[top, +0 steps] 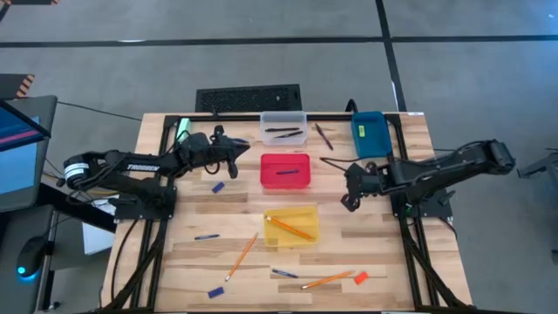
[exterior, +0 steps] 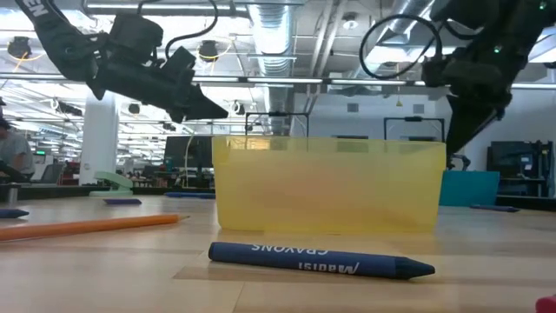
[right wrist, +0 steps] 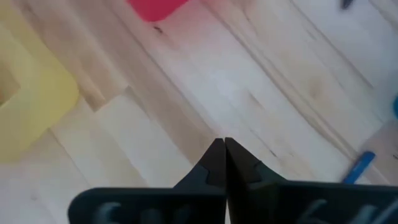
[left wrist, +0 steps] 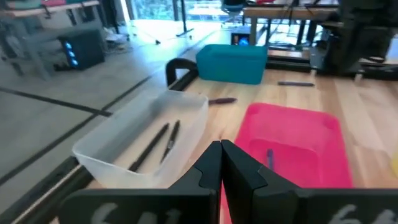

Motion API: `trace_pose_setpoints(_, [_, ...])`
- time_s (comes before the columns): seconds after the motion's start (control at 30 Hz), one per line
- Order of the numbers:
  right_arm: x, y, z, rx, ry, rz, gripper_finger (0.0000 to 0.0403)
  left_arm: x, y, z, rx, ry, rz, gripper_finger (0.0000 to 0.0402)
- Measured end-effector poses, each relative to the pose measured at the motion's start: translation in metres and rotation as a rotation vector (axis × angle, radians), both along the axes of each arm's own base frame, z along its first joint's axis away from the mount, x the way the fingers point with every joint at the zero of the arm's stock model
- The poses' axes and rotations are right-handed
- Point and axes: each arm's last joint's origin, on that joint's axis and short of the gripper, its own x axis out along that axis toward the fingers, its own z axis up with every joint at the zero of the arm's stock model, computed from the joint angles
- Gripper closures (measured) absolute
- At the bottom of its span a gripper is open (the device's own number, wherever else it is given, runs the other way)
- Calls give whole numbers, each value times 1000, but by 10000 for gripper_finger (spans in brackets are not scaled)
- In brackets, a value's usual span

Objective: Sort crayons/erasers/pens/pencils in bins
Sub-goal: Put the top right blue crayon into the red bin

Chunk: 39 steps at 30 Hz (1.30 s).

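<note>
Four bins stand mid-table: a clear bin (top: pixel 283 128) holding two dark pens (left wrist: pixel 155 146), a red bin (top: pixel 285 170) with a blue stick (left wrist: pixel 269 157) in it, a yellow bin (top: pixel 292 225) with orange pencils (top: pixel 290 228), and a blue bin (top: pixel 370 133). Loose on the table lie pencils (top: pixel 241 256) (top: pixel 328 280), pens (top: pixel 323 135) (top: pixel 207 236), blue crayons (top: pixel 213 235) (exterior: pixel 321 259) and an orange-red eraser (top: pixel 360 277). My left gripper (top: pixel 247 155) hovers shut and empty, left of the red bin. My right gripper (top: pixel 349 202) hangs shut and empty, right of the yellow bin, above bare wood.
A pale green block (top: pixel 183 131) lies at the table's far left corner, and a dark keyboard (top: pixel 248 98) sits beyond the far edge. A dark blue crayon lies near the front edge. Bare wood shows between the yellow bin and the right arm's base.
</note>
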Motion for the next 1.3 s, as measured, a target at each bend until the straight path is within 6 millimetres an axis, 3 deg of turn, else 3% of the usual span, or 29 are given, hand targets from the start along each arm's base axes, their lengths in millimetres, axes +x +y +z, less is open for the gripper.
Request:
trace_pose_setpoints(0.4, [-9,-12,-17,17,-64,73,399,-1,2,-12,-107,241,-10,401])
trace_pose_setpoints(0.53, [-21,-14,-14,75,-44,-49,385,-1,1,-14,-120,297,-7,401])
trace_pose_setpoints(0.73, [-40,-22,-26,131,146,-338,335,-1,1,-14,-131,303,31,401])
trace_pose_setpoints(1.07, [-33,-44,-43,108,288,-444,266,-1,2,-13,-125,296,40,402])
trace_pose_setpoints(1.3, [-35,-65,-47,111,306,-497,257,-2,1,-15,-135,312,40,401])
